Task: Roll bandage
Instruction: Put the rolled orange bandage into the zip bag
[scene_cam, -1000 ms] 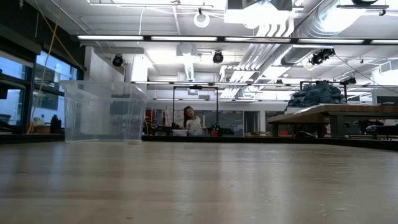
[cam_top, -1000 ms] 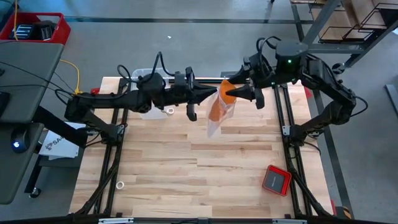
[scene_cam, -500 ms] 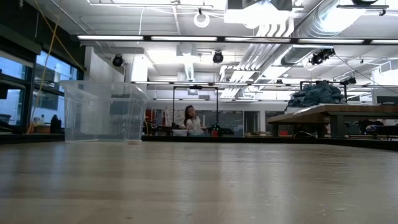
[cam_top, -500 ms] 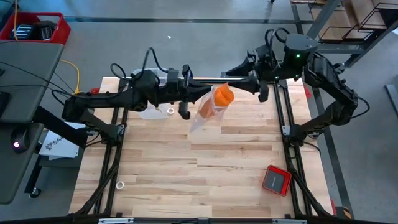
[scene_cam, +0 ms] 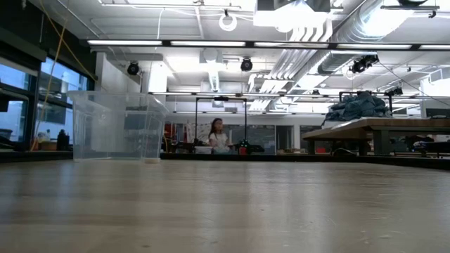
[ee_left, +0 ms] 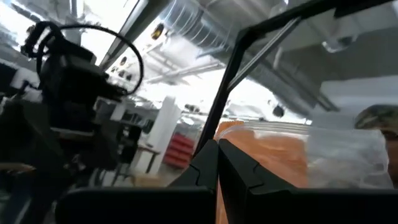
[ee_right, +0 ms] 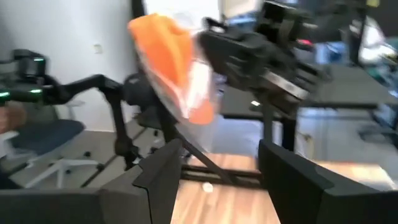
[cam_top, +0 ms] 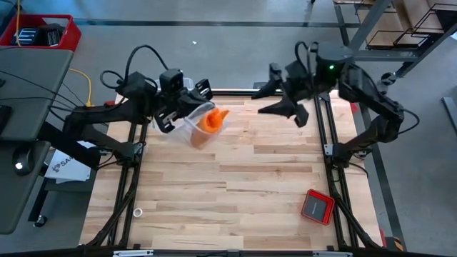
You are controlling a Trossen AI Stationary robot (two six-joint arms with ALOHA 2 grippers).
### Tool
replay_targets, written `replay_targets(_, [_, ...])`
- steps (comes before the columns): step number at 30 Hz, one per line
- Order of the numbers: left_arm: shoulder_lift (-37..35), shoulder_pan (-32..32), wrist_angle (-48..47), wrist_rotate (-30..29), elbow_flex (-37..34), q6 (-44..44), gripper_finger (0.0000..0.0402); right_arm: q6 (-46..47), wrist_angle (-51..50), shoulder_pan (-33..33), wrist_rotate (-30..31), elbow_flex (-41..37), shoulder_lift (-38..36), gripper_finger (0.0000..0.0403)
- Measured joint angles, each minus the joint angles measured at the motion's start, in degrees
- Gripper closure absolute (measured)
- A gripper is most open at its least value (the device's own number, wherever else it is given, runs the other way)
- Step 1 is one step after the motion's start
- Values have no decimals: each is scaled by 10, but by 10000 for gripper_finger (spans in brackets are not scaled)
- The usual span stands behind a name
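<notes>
Above the bench's (cam_top: 235,178) far left, the left end effector (cam_top: 191,107) is clamped on a clear bag holding the orange bandage (cam_top: 212,118). Well apart, the right end effector (cam_top: 275,100) hangs half open, gripping nothing.

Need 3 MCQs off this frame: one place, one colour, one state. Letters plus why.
1. Where is the red square device?
A. table's near right corner
B. inside the clear bin
C. in the left gripper

2. What colour is the bandage?
A. blue
B. orange
C. white

3. How are the right gripper's fingers?
A. shut on the bandage
B. shut, empty
C. open, empty

Key: 1 A, the red square device lies on the table alone. 2 B, the bandage in its clear bag at the left gripper is orange. 3 C, the right gripper fingers stand apart, holding nothing.
</notes>
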Motion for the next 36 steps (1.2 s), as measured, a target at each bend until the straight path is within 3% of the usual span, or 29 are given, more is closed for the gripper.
replay_targets(13, [4, 3, 86, -28, 0, -7, 401, -10, 150, 47, -2, 0, 67, 197])
replay_targets(19, [4, 4, 86, -30, 0, -6, 401, 50, 232, 50, 5, 0, 106, 197])
replay_targets(29, [4, 4, 84, -31, 0, 12, 401, 74, 270, 64, -35, -1, 117, 197])
replay_targets(36, [4, 6, 82, -31, 0, 14, 401, 76, 279, 81, -8, -1, 117, 197])
